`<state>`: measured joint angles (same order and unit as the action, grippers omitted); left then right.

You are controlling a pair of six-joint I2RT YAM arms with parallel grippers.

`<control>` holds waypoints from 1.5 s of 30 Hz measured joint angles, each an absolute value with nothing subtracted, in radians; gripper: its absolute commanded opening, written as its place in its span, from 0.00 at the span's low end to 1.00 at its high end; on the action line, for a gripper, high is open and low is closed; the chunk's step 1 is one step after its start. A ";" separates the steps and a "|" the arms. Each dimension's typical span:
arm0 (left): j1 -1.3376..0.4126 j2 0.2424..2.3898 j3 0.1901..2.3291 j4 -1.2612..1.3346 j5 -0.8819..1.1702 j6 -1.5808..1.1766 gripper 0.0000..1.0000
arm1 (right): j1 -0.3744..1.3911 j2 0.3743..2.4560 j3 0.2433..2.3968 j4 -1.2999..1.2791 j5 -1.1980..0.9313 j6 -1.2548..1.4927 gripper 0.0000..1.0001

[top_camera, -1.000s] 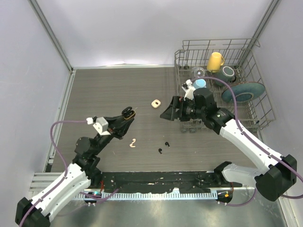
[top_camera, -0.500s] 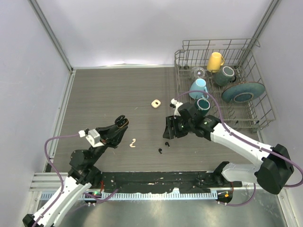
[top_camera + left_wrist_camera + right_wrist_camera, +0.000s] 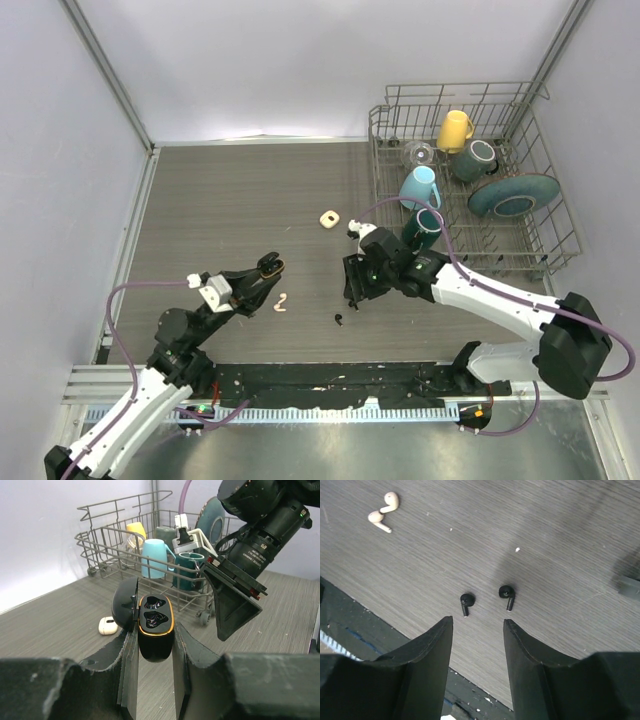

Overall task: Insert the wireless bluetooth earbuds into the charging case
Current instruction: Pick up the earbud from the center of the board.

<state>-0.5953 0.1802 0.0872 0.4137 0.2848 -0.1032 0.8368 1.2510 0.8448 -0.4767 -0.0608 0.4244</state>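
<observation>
Grey wood-grain table [image 3: 220, 200]: I note right gripper [image 3: 477, 622] partly open, empty, hovering over two black earbuds [image 3: 467, 601] lying just beyond its fingertips. Left gripper [image 3: 154, 630] clamps open black charging case [image 3: 155, 615], raised, left of them.

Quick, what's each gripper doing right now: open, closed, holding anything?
Left gripper: shut on the open black charging case.
Right gripper: open, empty, above the black earbuds.

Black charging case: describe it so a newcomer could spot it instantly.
Start at the left arm, across from the dish rack. The black charging case sits clamped in the left gripper, lid open. Its orange rim and dark shell separate it from the closed cream case.
</observation>
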 measured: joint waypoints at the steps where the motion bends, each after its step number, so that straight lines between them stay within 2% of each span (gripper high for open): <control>1: -0.595 0.191 0.088 0.415 0.293 -0.093 0.00 | 0.837 1.258 0.844 -0.475 -0.053 0.424 0.49; 20: -0.595 0.236 0.114 0.528 0.381 0.035 0.00 | 0.850 1.450 0.823 -0.448 0.043 0.344 0.45; 45: -0.595 0.243 0.121 0.535 0.385 0.034 0.00 | 0.872 1.534 0.829 -0.395 0.062 0.319 0.46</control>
<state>-0.5953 0.2428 0.1215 0.5346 0.3855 0.0341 0.8722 1.5345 0.8288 -0.3954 0.0624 0.3191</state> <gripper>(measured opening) 0.301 0.457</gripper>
